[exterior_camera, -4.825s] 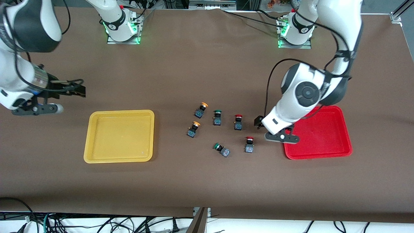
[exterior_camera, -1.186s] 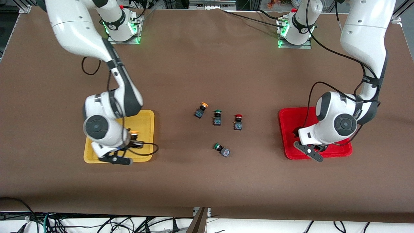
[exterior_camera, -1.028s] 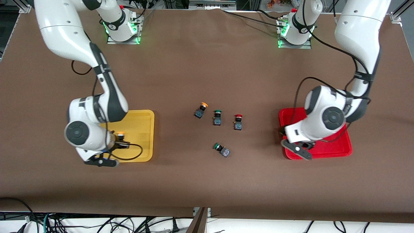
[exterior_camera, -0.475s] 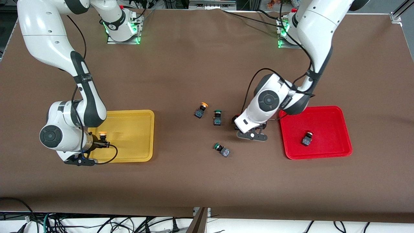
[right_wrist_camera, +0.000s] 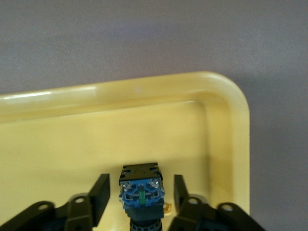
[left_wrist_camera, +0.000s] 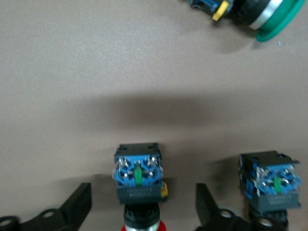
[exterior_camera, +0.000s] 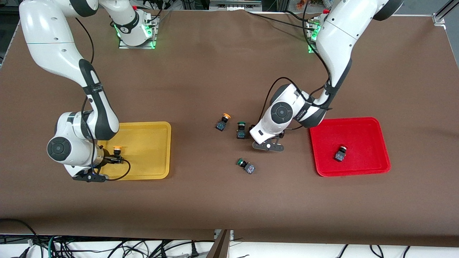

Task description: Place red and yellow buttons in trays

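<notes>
My right gripper [exterior_camera: 114, 160] [right_wrist_camera: 140, 195] is open in the yellow tray [exterior_camera: 150, 125] [right_wrist_camera: 144, 96], a gap on each side of a yellow button [exterior_camera: 116, 149] [right_wrist_camera: 140, 192] lying there. My left gripper [exterior_camera: 267, 141] [left_wrist_camera: 143, 204] is low over the table's middle, open around a red button [left_wrist_camera: 138, 178] that the hand hides in the front view. Another red button [exterior_camera: 340, 153] lies in the red tray [exterior_camera: 373, 123]. A second yellow button [exterior_camera: 223, 122] lies on the table.
A green-capped switch [exterior_camera: 241, 129] lies close beside my left gripper, toward the right arm's end. Another green-capped switch [exterior_camera: 245, 166] [left_wrist_camera: 260, 19] lies tipped over, nearer the front camera. A switch base [left_wrist_camera: 272, 185] shows beside one left finger, its cap out of view.
My right gripper's fingers have parted from the yellow button in the yellow tray. My left arm has swung from the red tray, leaving a red button there, over to the red button at the middle.
</notes>
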Available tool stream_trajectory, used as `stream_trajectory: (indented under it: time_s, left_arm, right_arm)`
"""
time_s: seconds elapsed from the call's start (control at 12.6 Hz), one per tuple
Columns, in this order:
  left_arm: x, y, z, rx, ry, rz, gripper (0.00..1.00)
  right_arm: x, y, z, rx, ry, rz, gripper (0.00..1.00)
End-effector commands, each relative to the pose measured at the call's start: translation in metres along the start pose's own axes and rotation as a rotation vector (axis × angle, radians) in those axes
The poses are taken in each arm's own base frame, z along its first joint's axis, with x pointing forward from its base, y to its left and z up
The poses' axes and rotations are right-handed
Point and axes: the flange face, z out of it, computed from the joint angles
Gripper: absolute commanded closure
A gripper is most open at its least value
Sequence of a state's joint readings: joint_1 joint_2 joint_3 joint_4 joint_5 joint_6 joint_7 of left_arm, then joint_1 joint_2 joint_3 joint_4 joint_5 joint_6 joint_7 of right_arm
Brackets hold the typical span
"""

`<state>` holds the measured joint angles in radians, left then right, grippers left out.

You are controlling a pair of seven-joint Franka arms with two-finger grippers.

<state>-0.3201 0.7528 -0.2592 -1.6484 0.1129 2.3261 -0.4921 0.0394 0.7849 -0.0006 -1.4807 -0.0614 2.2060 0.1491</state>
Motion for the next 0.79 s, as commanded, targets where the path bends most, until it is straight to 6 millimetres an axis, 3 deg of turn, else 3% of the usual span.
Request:
stream_trajectory:
  time_s: [0.0, 0.08, 0.24, 0.4, 0.47, 0.71]
  left_arm:
    - [0.002, 0.002, 0.001, 0.001, 0.021, 0.002, 0.68]
    - [0.004, -0.001, 0.000, 0.002, 0.020, 0.005, 0.79]
    - [0.006, -0.008, -0.016, 0.011, 0.018, -0.003, 0.89]
    - [0.013, -0.035, -0.059, 0.050, -0.014, 0.001, 0.91]
    - [0.016, -0.056, -0.081, 0.069, -0.036, 0.049, 0.91]
    - [0.024, -0.155, -0.131, 0.086, -0.126, 0.229, 0.91]
  right_arm:
    - [0.000, -0.011, -0.023, 0.030, 0.020, -0.018, 0.00]
    - [0.000, -0.024, -0.032, 0.039, 0.016, -0.030, 0.00]
    - [-0.001, -0.053, -0.046, 0.038, 0.001, 0.011, 0.00]
    - [-0.009, -0.095, -0.054, 0.035, 0.000, 0.052, 0.00]
    - [-0.014, -0.116, -0.055, 0.034, 0.001, 0.080, 0.00]
    - [-0.038, -0.189, -0.055, 0.031, 0.005, 0.181, 0.00]
